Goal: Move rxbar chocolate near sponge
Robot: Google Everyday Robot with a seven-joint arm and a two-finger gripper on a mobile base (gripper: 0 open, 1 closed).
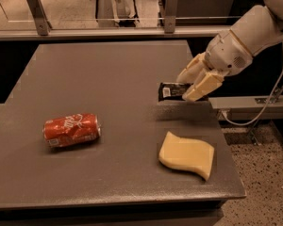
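We see the tool [184, 89] grasping the rxbar chocolate [168, 91], held above the tabletop [108, 79] near its right edge, and its fingers [203, 84] hide the bar's right end. The sponge [186, 155] lies apart, nearer to us.

nothing legible, gripper [191, 84] holds rxbar chocolate [171, 91] above table [108, 69]

Arm [254, 32] enters from the upper right, white wrist angled down-left. Gripper [184, 89] sits over the right side of the table [108, 74], raised off the surface. Cream fingers [203, 84] pinch the rxbar chocolate [169, 91] at its right end.
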